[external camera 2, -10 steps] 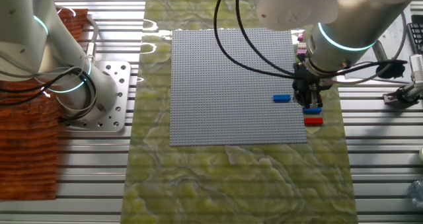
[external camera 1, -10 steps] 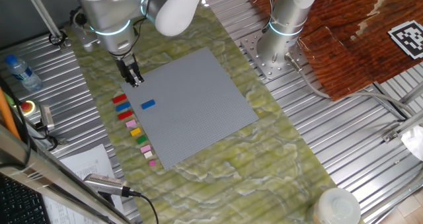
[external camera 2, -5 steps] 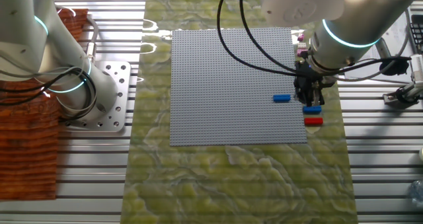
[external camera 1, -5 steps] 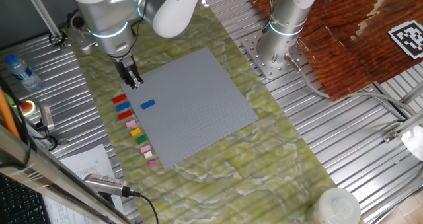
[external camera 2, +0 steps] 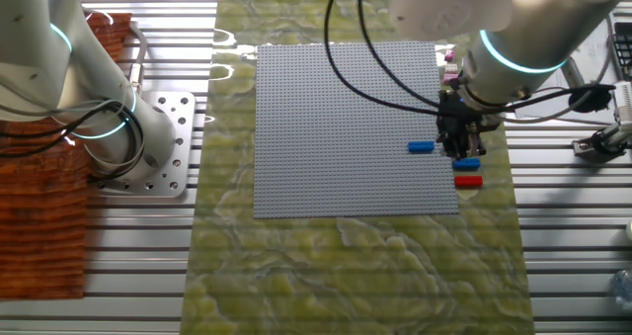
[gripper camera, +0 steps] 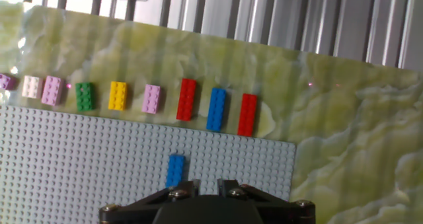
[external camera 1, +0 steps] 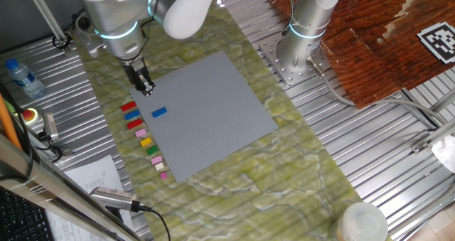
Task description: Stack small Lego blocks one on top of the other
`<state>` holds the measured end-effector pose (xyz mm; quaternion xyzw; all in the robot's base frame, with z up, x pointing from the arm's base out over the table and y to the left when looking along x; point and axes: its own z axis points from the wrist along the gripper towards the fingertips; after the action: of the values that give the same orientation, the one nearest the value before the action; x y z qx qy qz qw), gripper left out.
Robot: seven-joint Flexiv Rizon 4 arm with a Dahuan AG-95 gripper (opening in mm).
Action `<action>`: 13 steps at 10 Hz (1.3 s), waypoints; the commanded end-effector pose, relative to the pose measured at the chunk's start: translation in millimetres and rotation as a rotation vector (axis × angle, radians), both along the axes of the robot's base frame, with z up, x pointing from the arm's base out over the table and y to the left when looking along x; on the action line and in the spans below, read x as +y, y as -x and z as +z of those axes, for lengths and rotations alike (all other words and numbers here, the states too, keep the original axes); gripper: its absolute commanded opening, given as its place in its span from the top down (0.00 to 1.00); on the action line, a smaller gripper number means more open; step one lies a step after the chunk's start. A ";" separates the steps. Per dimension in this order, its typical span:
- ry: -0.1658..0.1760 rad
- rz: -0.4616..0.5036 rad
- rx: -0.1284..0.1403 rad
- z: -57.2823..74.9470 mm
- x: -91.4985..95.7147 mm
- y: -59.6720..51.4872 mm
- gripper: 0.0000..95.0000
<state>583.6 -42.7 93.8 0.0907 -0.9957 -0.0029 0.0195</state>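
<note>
One small blue Lego block (external camera 1: 159,112) lies alone on the grey baseplate (external camera 1: 213,106); it also shows in the other fixed view (external camera 2: 421,147) and the hand view (gripper camera: 175,170). A row of small blocks lies on the mat beside the plate: red (gripper camera: 247,114), blue (gripper camera: 216,109), red (gripper camera: 187,99), pink (gripper camera: 151,99), yellow (gripper camera: 118,96), green (gripper camera: 84,96) and more pink ones. My gripper (external camera 1: 146,89) hovers above the plate's edge near the blue and red end of the row. Its jaws (gripper camera: 206,183) stand slightly apart with nothing between them.
A second arm's base (external camera 1: 298,49) stands on the slatted metal table beyond the plate. A green marbled mat (external camera 1: 284,170) lies under the plate. A water bottle (external camera 1: 20,76), a red button (external camera 1: 30,114) and cables lie at the left.
The gripper has shifted only very slightly above the plate's edge. The blocks have not moved.
</note>
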 end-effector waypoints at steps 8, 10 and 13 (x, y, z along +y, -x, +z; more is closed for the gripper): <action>0.018 -0.082 -0.064 -37.3 -12.3 -25.7 0.80; 0.028 -0.074 -0.079 -44.7 -20.0 -36.8 0.80; 0.022 -0.054 -0.097 -51.4 -37.4 -47.1 0.60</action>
<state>630.9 -78.7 43.2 0.0618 -0.9977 0.0113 -0.0242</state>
